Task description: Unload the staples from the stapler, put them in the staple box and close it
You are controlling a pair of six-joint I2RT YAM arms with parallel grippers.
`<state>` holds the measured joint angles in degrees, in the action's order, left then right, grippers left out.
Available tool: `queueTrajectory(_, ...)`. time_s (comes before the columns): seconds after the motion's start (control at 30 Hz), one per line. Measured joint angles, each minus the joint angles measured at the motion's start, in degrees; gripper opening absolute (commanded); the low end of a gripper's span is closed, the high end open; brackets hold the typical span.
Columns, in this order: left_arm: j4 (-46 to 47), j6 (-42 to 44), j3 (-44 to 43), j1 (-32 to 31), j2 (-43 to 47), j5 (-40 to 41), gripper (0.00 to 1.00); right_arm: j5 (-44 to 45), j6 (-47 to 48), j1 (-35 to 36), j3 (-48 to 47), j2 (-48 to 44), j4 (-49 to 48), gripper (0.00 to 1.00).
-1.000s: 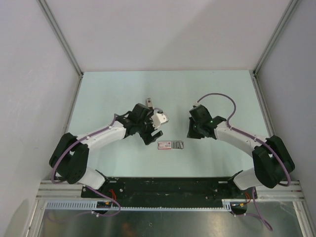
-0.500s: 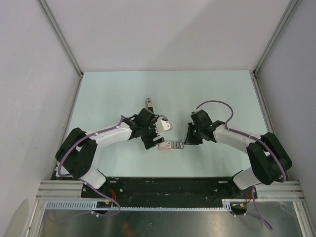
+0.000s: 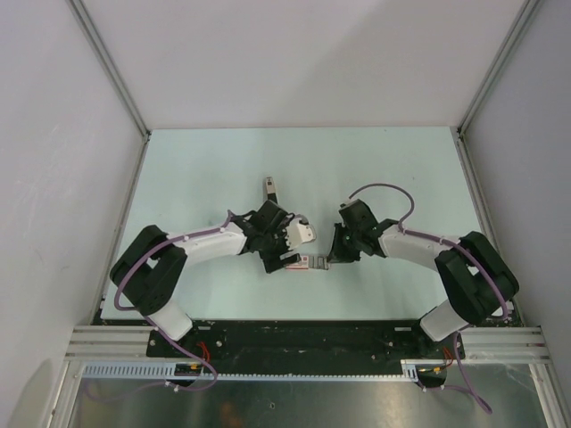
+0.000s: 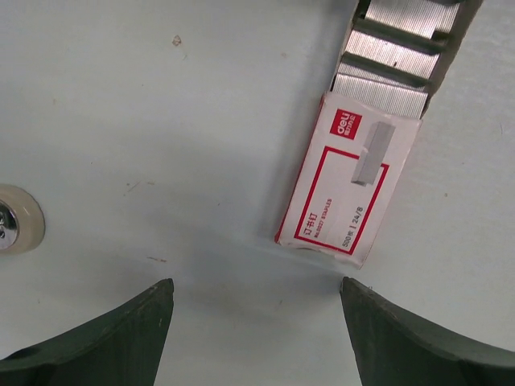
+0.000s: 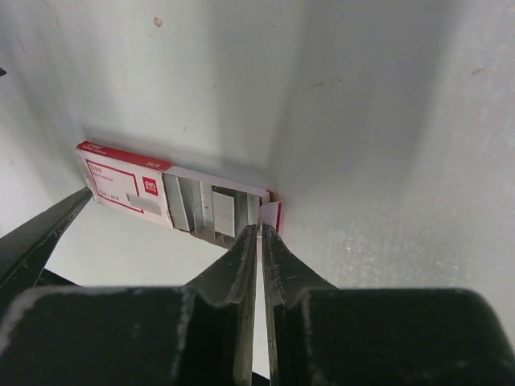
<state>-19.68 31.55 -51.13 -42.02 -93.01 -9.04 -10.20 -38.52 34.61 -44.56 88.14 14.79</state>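
Staples (image 3: pixel 320 261) lay in grey rows in a tray (image 3: pixel 323 264) pulled partway out of a red and white box (image 3: pixel 298 262). From above, the box sat near the front of a pale table (image 3: pixel 401 169), between the two arms. The left gripper (image 3: pixel 282 256) was low at the box's left end, and the right gripper (image 3: pixel 332 258) was low at the tray's right end. Neither gripper's fingers could be made out at this size. Farther back on the table, well apart from the box, lay a small grey object (image 3: pixel 268 185), too small to identify.

From the left wrist camera, the two dark fingers (image 4: pixel 121 334) stood spread wide and released, holding nothing. Bare table lay between them. The box lay just beyond the fingertips, tilted, with its printed top facing up. The tray stuck out of its far end with the shiny strips of staples packed side by side. A white round thing (image 4: pixel 12 229) with a metal centre showed at the left edge, well apart from the box.

From the right wrist camera, the two fingers (image 5: pixel 241 265) were clenched almost together, with only a thin slit between them. Their tips were at the open end of the tray, touching or just beside a small white flap (image 5: pixel 271 215) there. Whether they pinched the flap could not be told. The staples lay in the tray just past the tips, and the box extended beyond to the left.
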Motion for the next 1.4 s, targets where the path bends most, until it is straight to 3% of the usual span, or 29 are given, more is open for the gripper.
queueTrajectory(0.53,1.09,0.46,-0.11,-1.18,-0.33,0.57,0.87,-0.39,-1.51,1.44,0.09,0.35,-1.46,0.10)
queueTrajectory(0.97,1.20,0.59,-0.11,-1.38,-0.31,1.40,0.86,-0.35,0.68,-3.15,1.62,-8.74,2.60,0.10)
queueTrajectory(1.2,1.25,0.63,-0.11,-1.38,-0.31,1.46,0.86,-2.25,0.46,-3.85,6.56,-7.65,1.40,0.23)
queueTrajectory(1.4,1.29,0.87,-0.11,-1.38,-0.31,1.55,0.86,-5.11,-0.83,-3.82,7.19,-5.35,-2.95,0.24)
